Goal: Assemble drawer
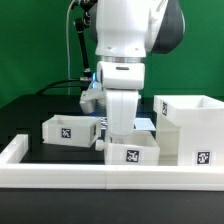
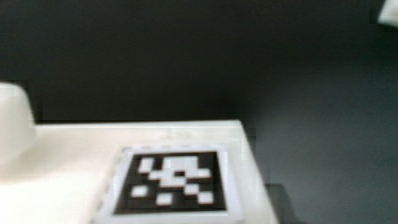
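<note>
A big white arm (image 1: pixel 120 60) comes down in the middle of the black bench (image 1: pixel 30 112). Its low end sits over the drawer's end on the exterior view's left. The drawer is a small, low white box with an open top. It has a black-and-white tag on the side that faces the exterior view. It stands near the front of the bench, just behind the long white border rail (image 1: pixel 60 176). Just beside the drawer, on the exterior view's right, stands the tall white housing (image 1: pixel 190 122). The housing is open on top too, and it has a tag low down on its front. I cannot tell if the drawer and the housing touch. A second low white box (image 1: pixel 68 129) with a tag of its own sits on the exterior view's left, apart from the drawer and a bit farther back. The low end of the arm is over the drawer, at the end nearer the second box. The fingers are hidden behind the drawer's wall, so I cannot tell if they are wide, narrow or holding something. The wrist view is blurry and very close. It shows a flat white surface (image 2: pixel 89 145) with a square tag (image 2: pixel 175 182) on it, and dark bench past its edge. I cannot tell which box that white surface belongs to.
</note>
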